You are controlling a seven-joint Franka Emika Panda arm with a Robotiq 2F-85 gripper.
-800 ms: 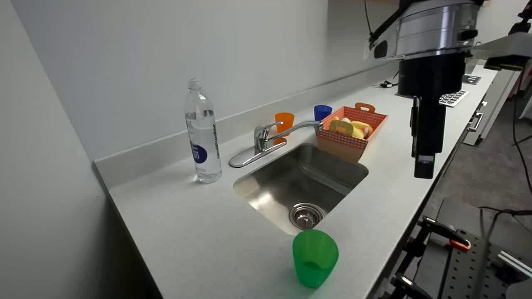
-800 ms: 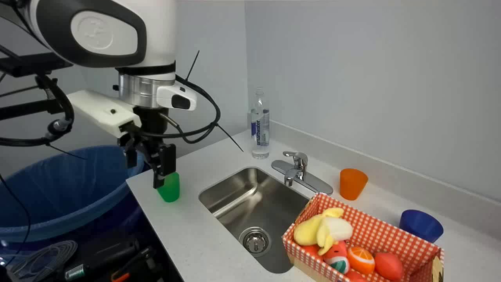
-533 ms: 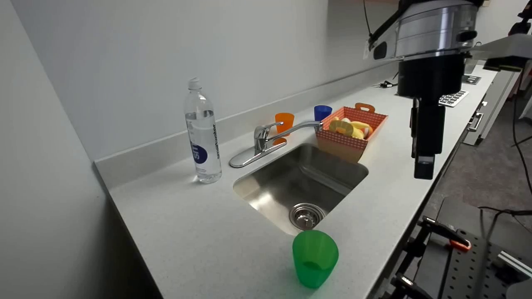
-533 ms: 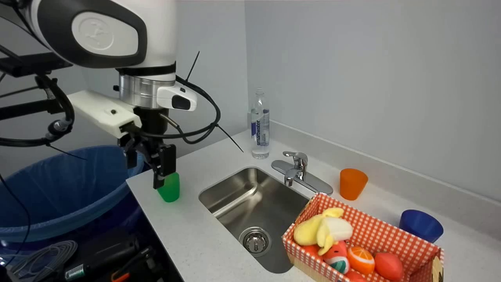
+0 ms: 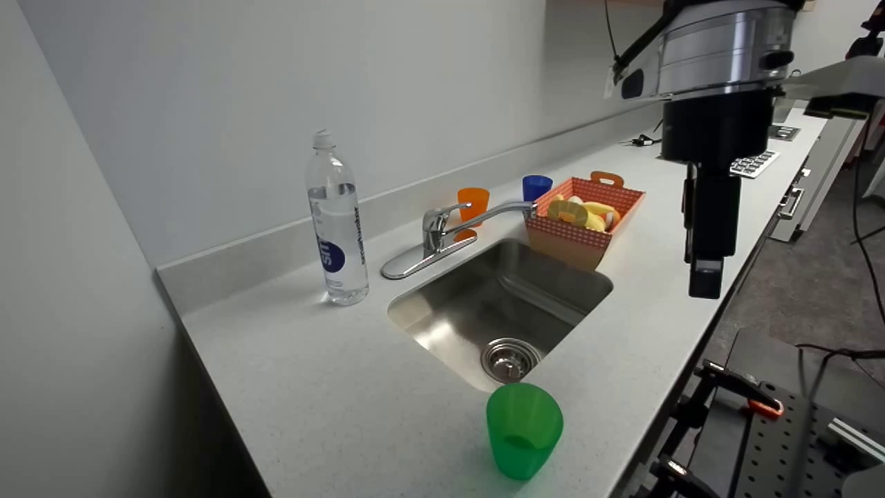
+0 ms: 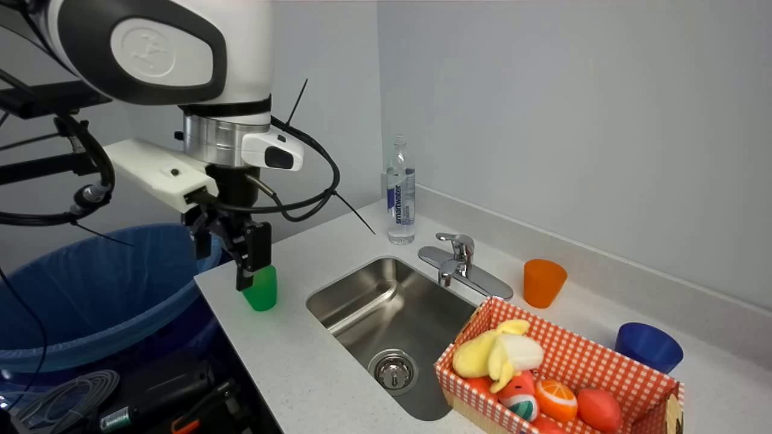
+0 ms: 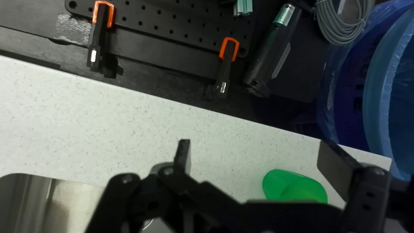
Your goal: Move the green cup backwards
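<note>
The green cup [image 5: 524, 430] stands upright on the counter near the sink's end, close to the counter's edges. In an exterior view the green cup [image 6: 263, 292] is partly hidden behind a gripper finger. My gripper [image 6: 223, 263] is open and empty, above the counter and apart from the cup. It also hangs pointing down in an exterior view [image 5: 700, 273]. In the wrist view the gripper [image 7: 254, 152] has its fingers wide apart. The green cup [image 7: 291, 186] shows below, between the fingers and nearer the right one, its lower part in the picture hidden by the gripper body.
A steel sink [image 5: 442, 339] with a faucet [image 5: 435, 232] is set in the counter. A water bottle [image 5: 337, 235], an orange cup [image 5: 473, 202], a blue cup [image 5: 536, 187] and a checked basket of toy fruit [image 5: 626, 207] stand along the wall. A blue bin [image 6: 108, 349] is beyond the counter's edge.
</note>
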